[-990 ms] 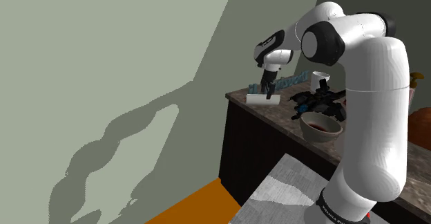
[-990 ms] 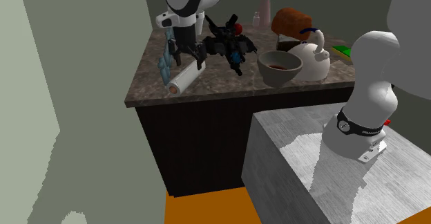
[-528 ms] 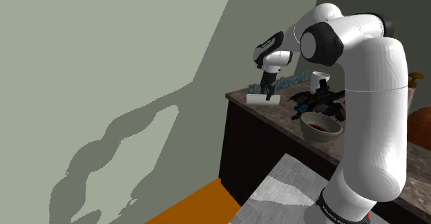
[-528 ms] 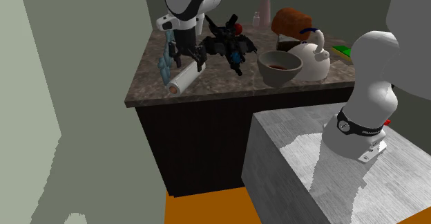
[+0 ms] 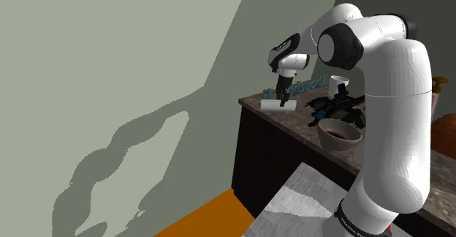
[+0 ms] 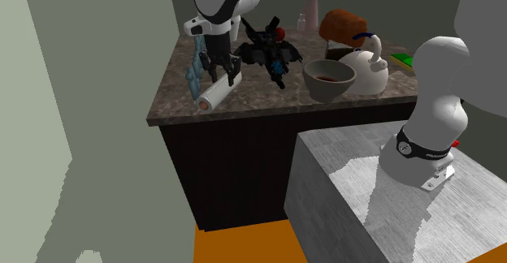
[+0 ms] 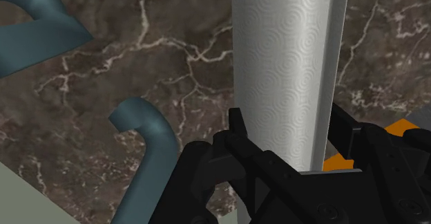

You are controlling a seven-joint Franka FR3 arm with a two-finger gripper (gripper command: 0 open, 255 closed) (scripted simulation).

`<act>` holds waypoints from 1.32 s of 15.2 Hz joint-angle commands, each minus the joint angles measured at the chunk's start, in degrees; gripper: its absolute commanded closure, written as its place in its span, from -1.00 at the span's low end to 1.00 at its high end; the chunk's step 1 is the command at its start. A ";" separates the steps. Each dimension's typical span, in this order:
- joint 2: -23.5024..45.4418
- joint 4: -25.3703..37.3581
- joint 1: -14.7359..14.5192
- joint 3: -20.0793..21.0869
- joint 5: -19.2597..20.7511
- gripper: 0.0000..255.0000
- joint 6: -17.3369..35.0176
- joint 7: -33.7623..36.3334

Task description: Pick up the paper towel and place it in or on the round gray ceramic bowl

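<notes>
Dark marble veined with white makes up the desk [image 6: 244,107], and the paper towel [image 6: 217,92] lies flat on it near the corner by the wall. It is a white roll, on its side. In the second exterior view its length runs from about seven o'clock to one o'clock, with a brownish core end showing at the seven o'clock tip.

The black pincer [image 6: 221,76] reaches down onto the upper half of the roll from the white arm. In the wrist view the pincer [image 7: 286,122] straddles the paper towel [image 7: 283,70]. One finger [image 7: 238,129] stands beside one flank and the other beside the opposite flank, with a gap left, so it is not yet pinching the roll (which rests on the stone). Curved teal-grey pieces [image 7: 148,129] lie on the desk [image 7: 173,57] just beside the roll.

In the second exterior view the round gray bowl [image 6: 329,89] stands at roughly three o'clock from the roll, well apart from it. It is upright, with a dark reddish inside. Between roll and bowl sits a black jumble of a toy [image 6: 268,54] with a red spot. A white kettle [image 6: 367,68] touches or nearly touches the bowl at its two o'clock.

In the shoulder view the pincer [image 5: 281,96] meets the paper towel [image 5: 280,104] at the desk's edge, and the bowl [image 5: 337,142] sits at about four o'clock from it. A white mug [image 5: 337,84] stands near twelve o'clock of the bowl.
</notes>
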State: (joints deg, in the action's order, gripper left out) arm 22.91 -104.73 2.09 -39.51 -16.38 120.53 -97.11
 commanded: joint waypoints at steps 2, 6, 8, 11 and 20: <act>0.02 -0.01 0.00 0.00 0.00 1.00 -0.01 0.00; -1.09 0.95 -0.33 -0.48 0.91 1.00 -1.83 0.57; -1.78 1.66 -0.53 -0.77 1.50 1.00 -3.08 0.94; -2.75 2.84 -0.78 -1.17 2.31 1.00 -5.00 1.45; -5.04 7.15 -1.20 -2.05 4.25 1.00 -11.01 2.71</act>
State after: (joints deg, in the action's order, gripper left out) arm 17.92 -98.47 0.81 -41.49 -12.23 110.44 -94.48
